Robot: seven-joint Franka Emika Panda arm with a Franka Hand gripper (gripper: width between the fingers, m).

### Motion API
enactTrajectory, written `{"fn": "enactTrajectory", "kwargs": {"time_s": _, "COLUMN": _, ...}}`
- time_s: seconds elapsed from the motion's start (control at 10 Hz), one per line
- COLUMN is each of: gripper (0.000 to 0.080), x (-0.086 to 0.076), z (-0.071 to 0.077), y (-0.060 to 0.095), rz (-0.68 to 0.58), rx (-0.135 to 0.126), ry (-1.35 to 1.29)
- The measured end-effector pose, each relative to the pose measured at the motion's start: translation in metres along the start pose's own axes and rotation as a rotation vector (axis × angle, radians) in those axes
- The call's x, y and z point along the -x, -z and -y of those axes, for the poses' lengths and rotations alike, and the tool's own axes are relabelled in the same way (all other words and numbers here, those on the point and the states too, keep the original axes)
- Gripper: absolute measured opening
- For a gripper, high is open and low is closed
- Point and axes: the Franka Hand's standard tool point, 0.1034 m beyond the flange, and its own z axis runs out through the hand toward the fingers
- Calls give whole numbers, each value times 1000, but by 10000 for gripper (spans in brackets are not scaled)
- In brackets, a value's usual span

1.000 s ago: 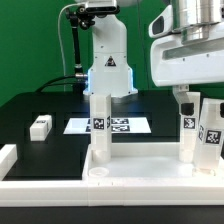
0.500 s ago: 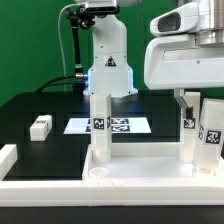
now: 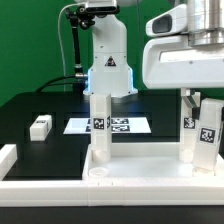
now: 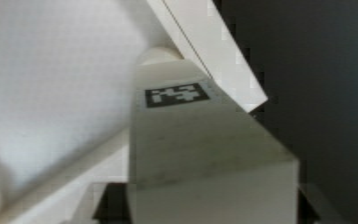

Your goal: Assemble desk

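Exterior view: desk top (image 3: pixel 140 165), a white tray with a raised rim, lies at the near edge of the scene, towards the exterior view's right. Left leg (image 3: pixel 100 125) stands upright at the tray's left end, its tag facing the camera. Right leg (image 3: pixel 187 135) stands upright near the tray's right end. Just to its right is the held leg (image 3: pixel 208 135), tilted with its top leaning to the exterior view's right; whether the two touch I cannot tell. The gripper (image 4: pixel 206 203) is closed on this tilted leg: in the wrist view both dark fingers (image 4: pixel 108 203) sit against its sides, and the tag shows further along it. Loose leg (image 3: pixel 40 126) lies on its side far to the left, well apart from the tray. The marker board (image 3: pixel 130 126) lies flat behind the left leg, in front of the robot base (image 3: pixel 108 65).
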Motion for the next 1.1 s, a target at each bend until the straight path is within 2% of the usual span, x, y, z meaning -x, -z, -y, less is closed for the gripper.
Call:
{"fn": "enactTrajectory", "kwargs": {"time_s": 0.1, "gripper": 310, "x": -1, "z": -4, "y": 0, "rz": 6, "rx": 8, "ry": -59}}
{"fn": "enactTrajectory", "kwargs": {"time_s": 0.3, "gripper": 293, "x": -10, "z": -20, "y": -2, "rz": 37, "rx": 15, "ry": -334}}
{"fn": "enactTrajectory", "kwargs": {"time_s": 0.4, "gripper": 293, "x": -6, "z": -24, "y": -2, "rz": 84, "rx": 19, "ry": -523}}
{"fn": "enactTrajectory", "kwargs": {"time_s": 0.5, "gripper": 293, "x": -2, "z": -24, "y": -2, "rz": 130, "rx": -10, "ry": -691}}
{"fn": "enactTrajectory", "kwargs": {"time_s": 0.6, "gripper": 293, "x": -5, "z": -26, "y": -1, "rz": 158, "rx": -30, "ry": -796}}
{"fn": "enactTrajectory", "kwargs": {"time_s": 0.7, "gripper": 293, "x": -5, "z": -24, "y": 0, "rz": 164, "rx": -20, "ry": -881}}
{"fn": "enactTrajectory", "kwargs": {"time_s": 0.9, "gripper": 293, "x": 2, "z": -18, "y": -2, "rz": 156, "rx": -20, "ry": -936}}
{"fn": "enactTrajectory", "kwargs": {"time_s": 1.0, "gripper": 391, "x": 1, "z": -20, "y": -2, "rz": 155, "rx": -21, "ry": -935}}
{"fn": "enactTrajectory", "kwargs": {"time_s": 1.1, "gripper": 525, "x": 0, "z": -21, "y": -2, "rz": 153, "rx": -24, "ry": -910}}
